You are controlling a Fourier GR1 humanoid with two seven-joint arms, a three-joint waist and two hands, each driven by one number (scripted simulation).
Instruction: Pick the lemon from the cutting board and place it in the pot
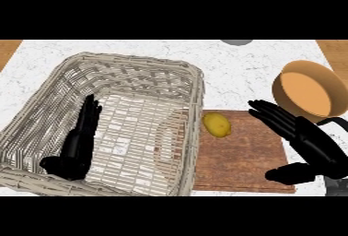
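Two hands logged, both mine. Left hand [76,146]: fingers straight, released, over the wicker basket [136,69]. Lemon [216,124]: lying on the board [238,161], at its upper left, just beside the basket. Right hand [306,147]: fingers extended, nothing held, over the board's right edge. Pot [311,87]: tilted, far right.

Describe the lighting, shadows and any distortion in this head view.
Head view: even, soft light, no glare; the lemon casts only a faint shadow on the cutting board; the steep downward angle skews the wicker basket and makes the pot look tilted.
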